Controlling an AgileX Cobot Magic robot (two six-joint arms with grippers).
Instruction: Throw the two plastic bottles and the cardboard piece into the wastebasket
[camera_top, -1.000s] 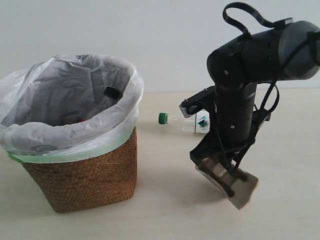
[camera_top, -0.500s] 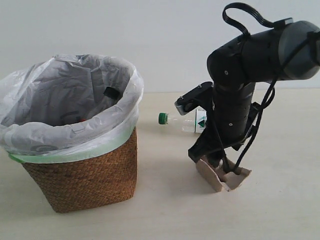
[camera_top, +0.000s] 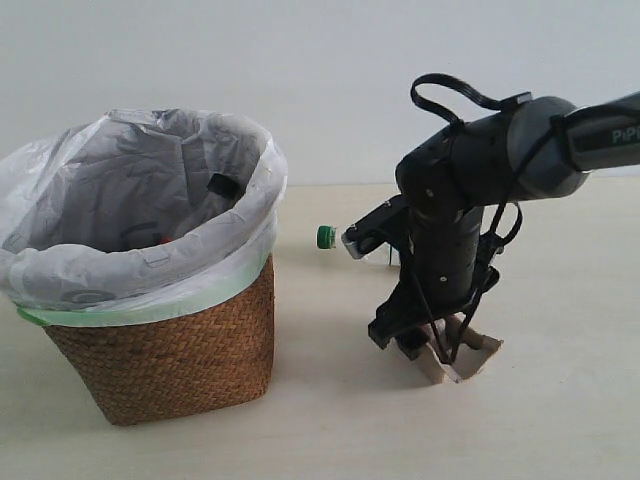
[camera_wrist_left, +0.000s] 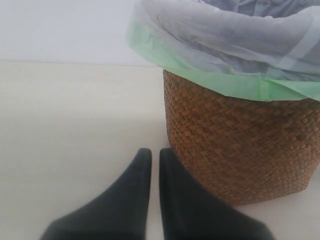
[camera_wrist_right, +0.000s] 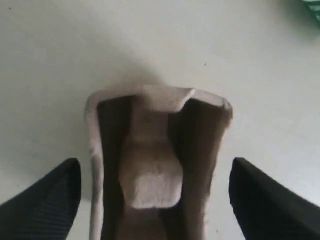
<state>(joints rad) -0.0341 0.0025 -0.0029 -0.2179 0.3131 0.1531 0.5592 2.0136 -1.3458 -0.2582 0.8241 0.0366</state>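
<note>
The cardboard piece (camera_top: 468, 360) (camera_wrist_right: 155, 165) lies on the table with its hollow side up. My right gripper (camera_top: 432, 350) (camera_wrist_right: 155, 162) stands over it, open, one finger on each side and neither touching it. Behind the right arm only the green cap (camera_top: 326, 237), a bit of the neck and part of the body of the green-capped bottle show. The black cap (camera_top: 220, 185) of the other bottle shows inside the wastebasket (camera_top: 170, 350) (camera_wrist_left: 240, 145). My left gripper (camera_wrist_left: 155, 160) is shut and empty, beside the wicker wall, and it does not show in the exterior view.
A white bag (camera_top: 140, 200) lines the wastebasket over a pale green rim band (camera_wrist_left: 220, 82). The pale table (camera_top: 330, 420) runs to a white wall behind.
The right arm has come down and a little leftward. The cardboard piece, tilted up off the table a second ago, now rests on it. More of the green-capped bottle is hidden.
</note>
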